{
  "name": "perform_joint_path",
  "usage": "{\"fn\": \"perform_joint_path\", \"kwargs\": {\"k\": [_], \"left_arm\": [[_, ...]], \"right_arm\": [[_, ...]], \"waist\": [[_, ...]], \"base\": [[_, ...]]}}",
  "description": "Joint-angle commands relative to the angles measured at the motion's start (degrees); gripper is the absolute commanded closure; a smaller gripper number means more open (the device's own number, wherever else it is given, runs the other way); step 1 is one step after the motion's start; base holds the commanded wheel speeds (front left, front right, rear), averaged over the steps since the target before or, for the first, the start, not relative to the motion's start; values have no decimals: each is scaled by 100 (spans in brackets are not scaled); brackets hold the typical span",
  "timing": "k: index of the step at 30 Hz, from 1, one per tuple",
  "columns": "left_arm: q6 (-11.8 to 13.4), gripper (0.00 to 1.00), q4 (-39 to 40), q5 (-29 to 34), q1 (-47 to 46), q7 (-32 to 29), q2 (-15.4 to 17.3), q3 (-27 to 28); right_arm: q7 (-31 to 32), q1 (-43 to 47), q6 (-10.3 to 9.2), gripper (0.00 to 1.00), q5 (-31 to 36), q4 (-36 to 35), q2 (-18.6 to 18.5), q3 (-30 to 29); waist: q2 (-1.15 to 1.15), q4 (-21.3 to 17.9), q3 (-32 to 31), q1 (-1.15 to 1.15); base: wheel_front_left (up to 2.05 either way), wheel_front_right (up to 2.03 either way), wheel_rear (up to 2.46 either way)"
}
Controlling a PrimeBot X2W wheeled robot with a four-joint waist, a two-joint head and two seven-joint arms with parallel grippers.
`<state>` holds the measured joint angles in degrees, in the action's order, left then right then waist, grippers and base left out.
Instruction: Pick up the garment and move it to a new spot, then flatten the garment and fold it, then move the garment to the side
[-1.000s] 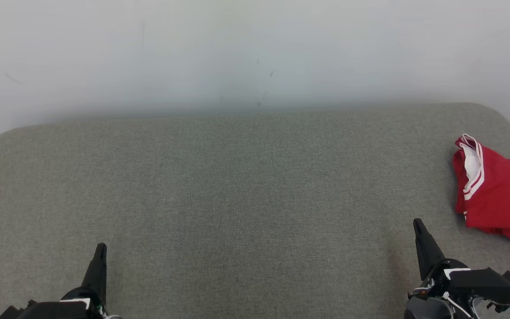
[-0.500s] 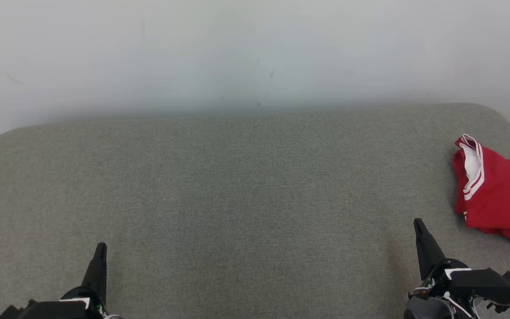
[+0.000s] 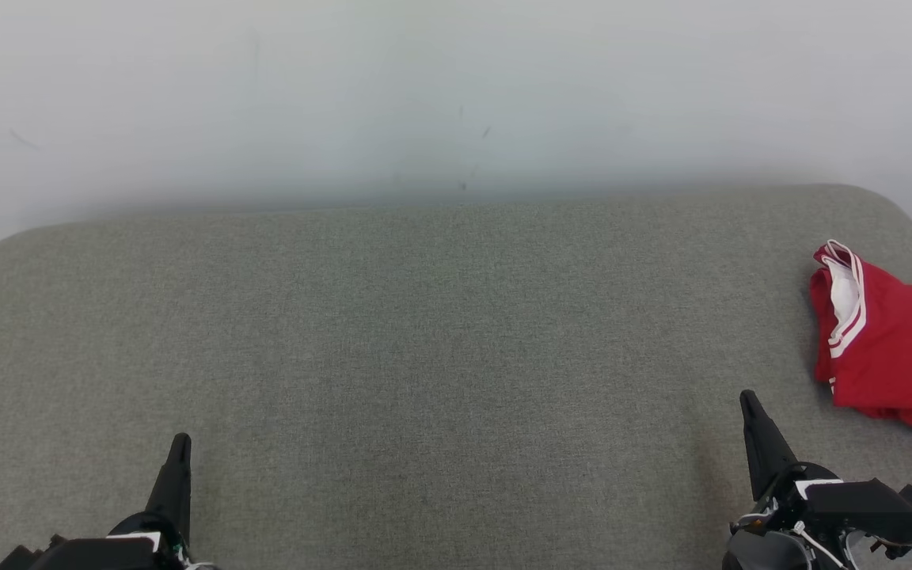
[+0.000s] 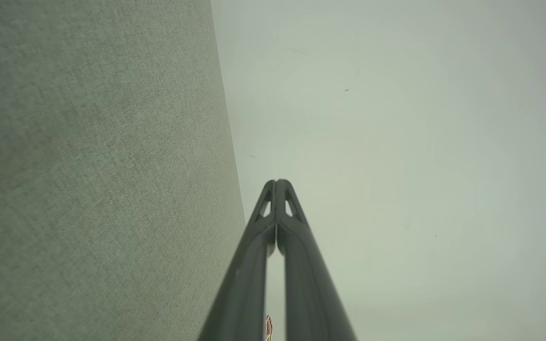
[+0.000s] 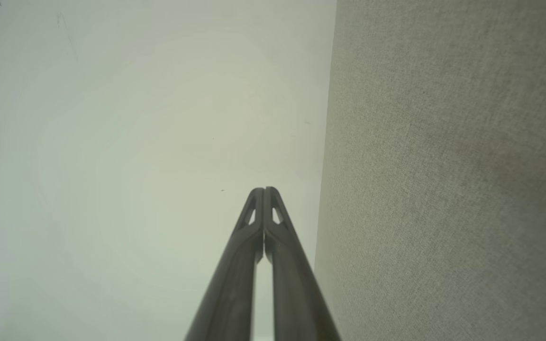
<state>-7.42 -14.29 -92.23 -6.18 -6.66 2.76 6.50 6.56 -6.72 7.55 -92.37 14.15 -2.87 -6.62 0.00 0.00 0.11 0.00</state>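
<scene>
Head view: red garment (image 3: 891,348) with white trim, folded into a bundle at the right edge of the grey fabric counter (image 3: 424,332), partly cut off by the frame. Nearer and slightly left of it, not touching, right claw (image 3: 747,400), fingers pressed together, holding nothing. Well apart at near left, left claw (image 3: 179,443), likewise closed and empty. Beyond the far edge, pale wall (image 3: 424,95).

soft, even, fairly bright light, no glare. in the head view the white wall (image 3: 456,95) looks hazy and washed out, with a faint shadow band where it meets the grey cushion (image 3: 424,332). the red garment (image 3: 895,348) shows vivid and crisp. both wrist views carry a greenish tint and dim slightly toward the corners.
</scene>
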Motion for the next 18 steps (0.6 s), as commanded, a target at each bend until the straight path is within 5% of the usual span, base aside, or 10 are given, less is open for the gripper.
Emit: {"fn": "perform_joint_path", "kwargs": {"k": [1,18], "left_arm": [[-18,100,19,-30,-47,-3,21,20],[-18,100,20,-30,-46,-2,21,19]], "right_arm": [[20,67,-12,100,-5,-16,-1,-1],[20,67,-12,100,-6,-16,-1,-1]], "waist": [[0,0,0,0],[0,0,0,0]], "base": [[0,0,0],[0,0,0]]}}
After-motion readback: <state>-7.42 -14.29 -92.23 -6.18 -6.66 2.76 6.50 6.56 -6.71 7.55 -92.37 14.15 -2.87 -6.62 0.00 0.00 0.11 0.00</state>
